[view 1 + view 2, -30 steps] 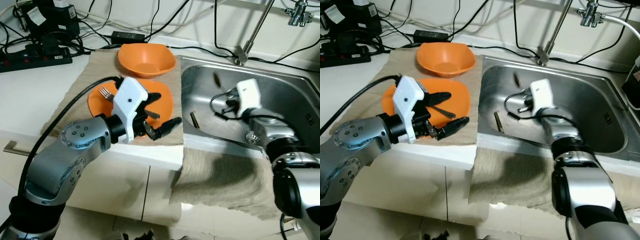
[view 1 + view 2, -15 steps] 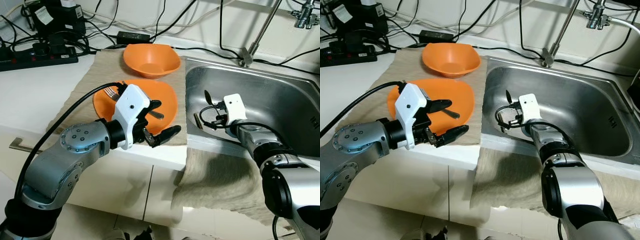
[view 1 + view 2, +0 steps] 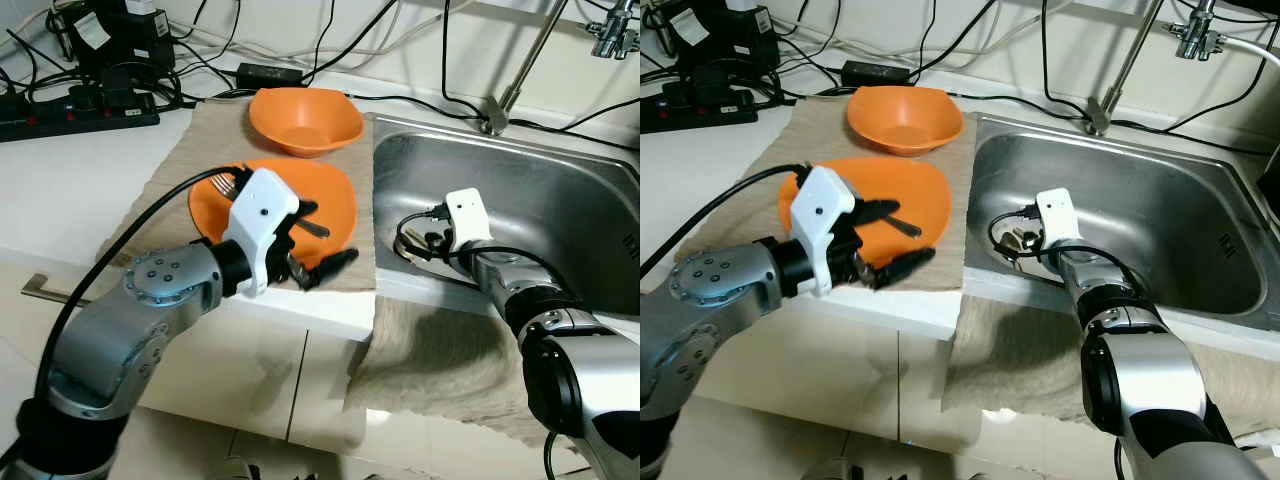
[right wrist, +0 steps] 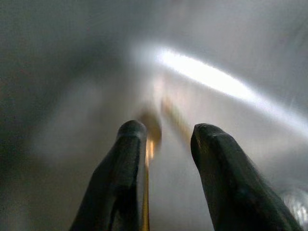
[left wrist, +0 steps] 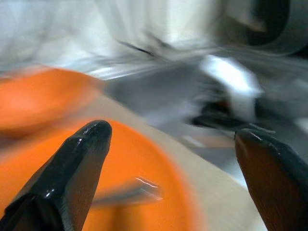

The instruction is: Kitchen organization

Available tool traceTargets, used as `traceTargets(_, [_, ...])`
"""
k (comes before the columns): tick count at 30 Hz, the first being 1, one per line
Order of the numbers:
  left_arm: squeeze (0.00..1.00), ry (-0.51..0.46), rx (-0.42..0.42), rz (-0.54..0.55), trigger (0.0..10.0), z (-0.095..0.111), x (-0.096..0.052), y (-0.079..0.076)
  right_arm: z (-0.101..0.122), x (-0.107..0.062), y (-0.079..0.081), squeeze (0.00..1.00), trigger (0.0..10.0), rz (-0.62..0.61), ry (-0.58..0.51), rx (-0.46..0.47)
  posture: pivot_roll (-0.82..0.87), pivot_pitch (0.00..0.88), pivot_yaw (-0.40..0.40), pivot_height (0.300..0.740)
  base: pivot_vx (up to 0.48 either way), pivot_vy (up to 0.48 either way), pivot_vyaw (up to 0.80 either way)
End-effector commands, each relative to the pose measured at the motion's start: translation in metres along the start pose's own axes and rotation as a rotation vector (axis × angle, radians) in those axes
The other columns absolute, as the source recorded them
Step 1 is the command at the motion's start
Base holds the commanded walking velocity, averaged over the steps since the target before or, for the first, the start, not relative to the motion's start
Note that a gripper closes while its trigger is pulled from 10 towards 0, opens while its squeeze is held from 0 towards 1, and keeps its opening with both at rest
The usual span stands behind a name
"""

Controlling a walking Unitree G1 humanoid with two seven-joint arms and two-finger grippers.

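An orange plate [image 3: 270,195] lies on a beige towel [image 3: 165,175] left of the sink, with a fork [image 3: 222,185] on it. An orange bowl [image 3: 305,120] stands behind the plate. My left gripper [image 3: 318,238] hovers open over the plate's near right edge. My right gripper [image 3: 420,240] reaches down inside the sink [image 3: 570,190] near its front left wall. In the right wrist view its fingers [image 4: 211,159] stand slightly apart over a blurred golden utensil [image 4: 146,144] on the sink floor.
A faucet [image 3: 520,60] rises behind the sink. Cables and a power strip [image 3: 80,110] crowd the back of the counter on the left. A second towel [image 3: 440,350] hangs over the sink's front edge.
My right gripper has moved from the sink's middle toward its front left wall and lowered onto the utensil there. My left gripper stays open over the plate's edge.
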State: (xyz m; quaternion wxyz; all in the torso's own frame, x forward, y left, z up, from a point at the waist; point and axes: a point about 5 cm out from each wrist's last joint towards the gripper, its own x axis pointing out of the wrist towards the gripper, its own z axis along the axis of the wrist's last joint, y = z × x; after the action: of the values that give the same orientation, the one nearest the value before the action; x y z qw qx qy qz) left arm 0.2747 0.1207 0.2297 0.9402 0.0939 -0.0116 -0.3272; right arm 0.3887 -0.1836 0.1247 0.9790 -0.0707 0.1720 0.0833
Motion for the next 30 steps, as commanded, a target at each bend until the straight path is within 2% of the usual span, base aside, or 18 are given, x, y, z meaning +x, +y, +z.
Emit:
traceTargets(1, [0.00,-0.076,0.005,0.174,10.0,0.006,-0.002,0.018,0.048,-0.004,-0.004,0.00,10.0,-0.028,-0.254,0.025,0.01,0.000,-0.109,0.740,0.000,0.000,0.00])
traceTargets(4, [0.00,-0.136,-0.010,0.265,10.0,0.005,-0.008,0.022,0.063,-0.018,0.001,0.00,10.0,-0.047,-0.432,0.014,0.00,0.000,-0.100,0.740,0.000,0.000,0.00])
traceTargets(5, [0.00,-0.136,-0.010,0.265,10.0,0.005,-0.008,0.022,0.063,-0.018,0.001,0.00,10.0,-0.047,-0.432,0.014,0.00,0.000,-0.100,0.740,0.000,0.000,0.00])
traceTargets(7, [0.00,-0.138,-0.022,0.304,10.0,0.002,-0.012,0.024,0.067,-0.045,0.012,0.00,10.0,-0.039,-0.561,0.052,-0.02,0.000,-0.085,0.740,0.000,0.000,0.00])
traceTargets(9, [0.00,-0.125,-0.033,0.332,10.0,-0.001,-0.013,0.025,0.065,-0.067,0.021,0.00,10.0,-0.008,-0.634,0.063,-0.02,0.000,-0.082,0.740,0.000,0.000,0.00])
traceTargets(11, [0.00,-0.117,-0.036,0.355,10.0,-0.003,-0.014,0.026,0.064,-0.073,0.024,0.00,10.0,0.001,-0.656,0.053,-0.03,0.000,-0.072,0.740,0.000,0.000,0.00])
traceTargets(13, [0.00,-0.138,-0.016,0.391,10.0,-0.005,-0.011,0.024,0.054,-0.096,0.036,0.00,10.0,0.033,-0.693,0.168,-0.03,0.000,-0.069,0.740,0.000,0.000,0.00])
traceTargets(14, [0.00,-0.138,-0.016,0.391,10.0,-0.005,-0.011,0.024,0.054,-0.096,0.036,0.00,10.0,0.033,-0.693,0.168,-0.03,0.000,-0.069,0.740,0.000,0.000,0.00])
traceTargets(17, [0.00,-0.133,-0.001,0.367,10.0,-0.007,-0.008,0.019,0.030,-0.102,0.045,0.00,10.0,0.053,-0.586,0.148,-0.05,0.000,-0.055,0.740,0.000,0.000,-0.27])
traceTargets(25, [0.00,-0.148,-0.014,0.378,10.0,-0.004,-0.007,0.022,0.032,-0.108,0.049,0.00,10.0,0.070,-0.545,0.149,-0.04,0.000,-0.051,0.740,0.333,0.000,-0.80])
traceTargets(30, [0.00,-0.121,0.001,0.453,10.0,-0.005,-0.008,0.029,0.033,-0.105,0.056,0.00,10.0,0.172,-0.489,0.056,-0.04,0.000,-0.062,0.740,0.000,0.000,0.00])
